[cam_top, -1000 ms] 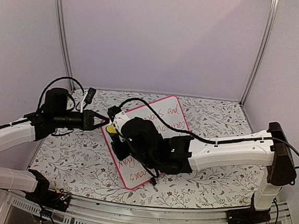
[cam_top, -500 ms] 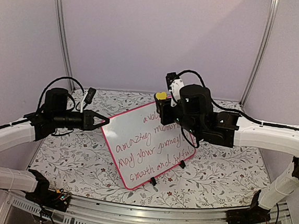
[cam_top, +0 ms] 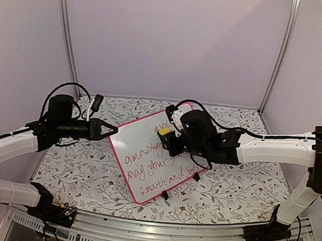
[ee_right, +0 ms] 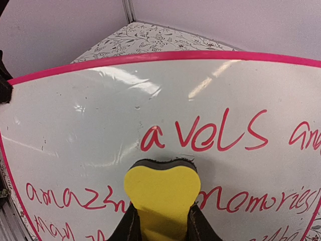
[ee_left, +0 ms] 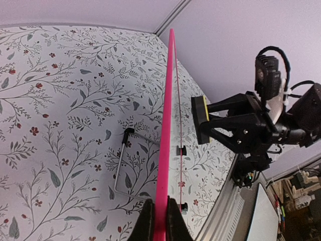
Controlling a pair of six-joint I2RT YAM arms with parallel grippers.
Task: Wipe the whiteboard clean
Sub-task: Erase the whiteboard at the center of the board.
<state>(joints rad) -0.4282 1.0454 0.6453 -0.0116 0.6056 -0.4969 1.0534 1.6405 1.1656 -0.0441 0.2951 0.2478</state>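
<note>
Lowered to just off board [cam_top: 139,138] face: eraser [cam_top: 164,131] pinched in right jaws; left jaws clamping board rim.

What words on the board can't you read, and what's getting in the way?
- Top view: the right arm and the yellow eraser cover the right ends of the red lines on the whiteboard.
- Right wrist view: the yellow eraser hides the middle of the second line, and the bottom edge cuts off the lower lines.
- Left wrist view: the whiteboard is seen edge-on, so no writing shows.
</note>
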